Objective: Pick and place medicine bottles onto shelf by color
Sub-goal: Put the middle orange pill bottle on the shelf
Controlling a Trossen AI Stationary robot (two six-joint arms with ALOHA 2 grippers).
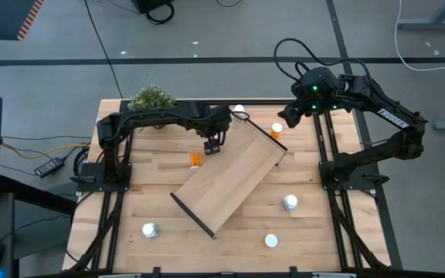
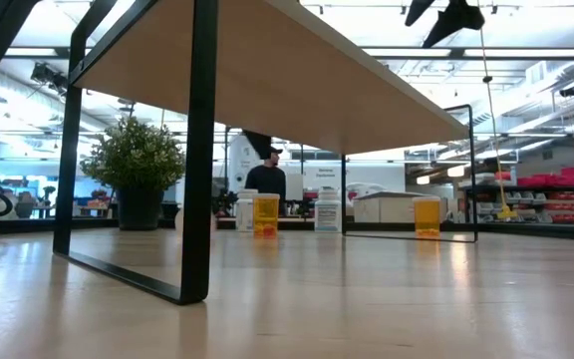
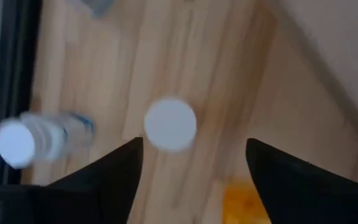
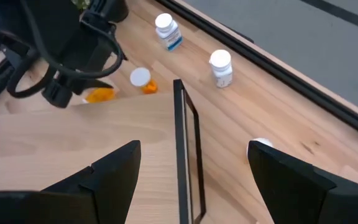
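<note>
One camera hangs overhead, looking straight down on the whole table (image 1: pixel 161 181). Another sits at tabletop level, peering under the shelf (image 2: pixel 267 70) into the room. Each wrist camera looks close down past its own fingers at the wood. The shelf (image 1: pixel 230 181) shows from above, low and the right wrist.

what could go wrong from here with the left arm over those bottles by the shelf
1. The left gripper, open, hangs over the shelf edge; descending, it might strike the board instead of a bottle.
2. An orange bottle stands close beside the shelf, so a sideways move may tip it.
3. In the left wrist view a white-capped bottle sits just beyond the fingers, off-centre; closing now might miss it.
</note>
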